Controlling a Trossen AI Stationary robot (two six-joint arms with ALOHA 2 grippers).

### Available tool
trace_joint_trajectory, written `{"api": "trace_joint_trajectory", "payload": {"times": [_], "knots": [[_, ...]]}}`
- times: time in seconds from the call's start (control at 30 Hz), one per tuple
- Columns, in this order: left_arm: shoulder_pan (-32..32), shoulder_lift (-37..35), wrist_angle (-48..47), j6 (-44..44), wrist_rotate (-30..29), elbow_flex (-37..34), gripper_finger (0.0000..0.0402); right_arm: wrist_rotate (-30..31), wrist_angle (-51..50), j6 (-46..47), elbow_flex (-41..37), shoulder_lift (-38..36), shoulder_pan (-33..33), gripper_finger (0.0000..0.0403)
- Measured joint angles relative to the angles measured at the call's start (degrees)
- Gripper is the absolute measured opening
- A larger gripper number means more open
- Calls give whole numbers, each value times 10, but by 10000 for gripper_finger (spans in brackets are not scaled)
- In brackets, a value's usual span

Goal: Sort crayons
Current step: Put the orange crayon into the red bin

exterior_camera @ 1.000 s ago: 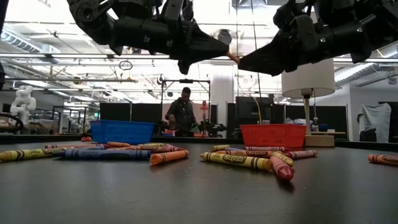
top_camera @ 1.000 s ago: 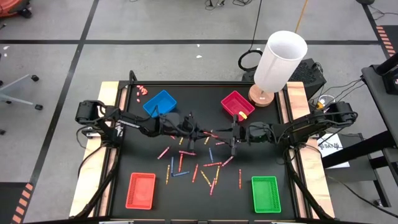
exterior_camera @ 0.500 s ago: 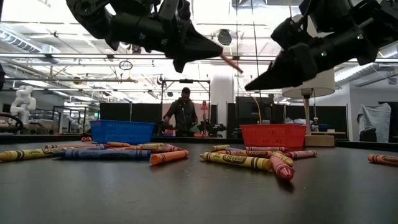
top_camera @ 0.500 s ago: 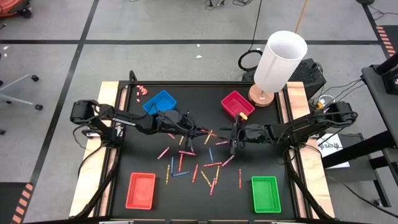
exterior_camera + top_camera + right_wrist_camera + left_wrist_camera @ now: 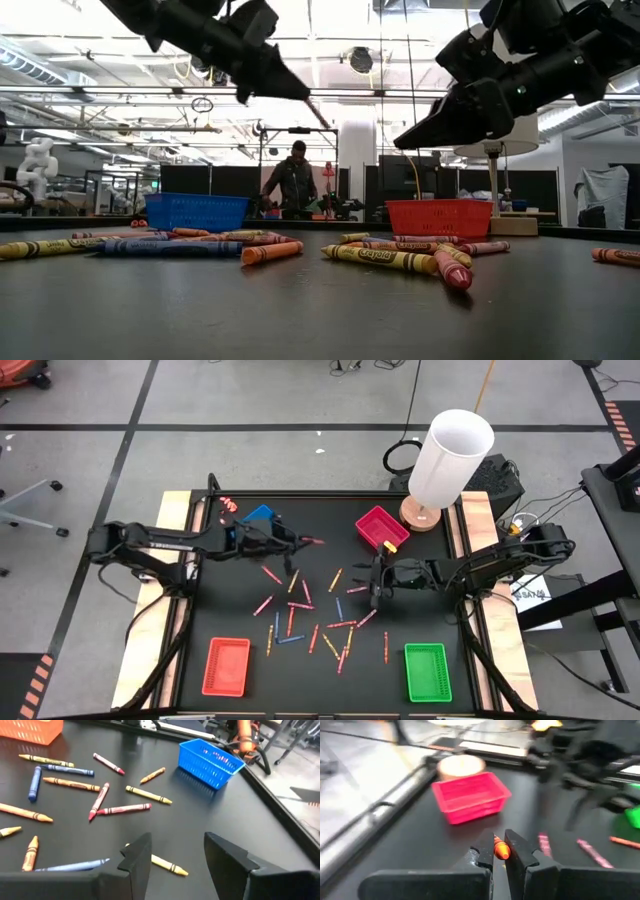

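Orange wax, paper-wrapped: one crayon (image 5: 501, 850) sits pinched between the tips of the left gripper (image 5: 300, 542), whose fingers are closed down to a sliver on it, up in the air just beside the blue tray (image 5: 262, 514) at the far left of the mat. It is a light, stiff little stick, smooth enough to roll or swivel and likely to snap under a hard squeeze — best taken across the middle of its length with a gentle pinch. The other crayons (image 5: 312, 615) lie scattered flat across the middle of the black table (image 5: 330, 672), with the magenta tray (image 5: 372, 522) far right, the red tray (image 5: 227, 666) near left and the green tray (image 5: 428, 671) near right. The right gripper (image 5: 374, 582) hovers over the right of the scatter, jaws wide apart and holding nothing. A second ago the two grippers met tip to tip over the centre; since then the left arm has drawn back toward the blue tray with the crayon, while the right has barely shifted.
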Motion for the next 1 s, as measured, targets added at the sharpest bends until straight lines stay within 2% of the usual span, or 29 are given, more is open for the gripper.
{"api": "trace_joint_trajectory", "payload": {"times": [0.23,0.47,1.0], "knots": [[19,-10,-38,47,-28,0,35,0,1,53,0,0,-12,167],[20,-5,-33,91,-29,0,39,0,-3,53,0,0,-27,167],[-29,-5,-20,91,-26,0,40,-3,-37,39,0,0,-30,167]]}}
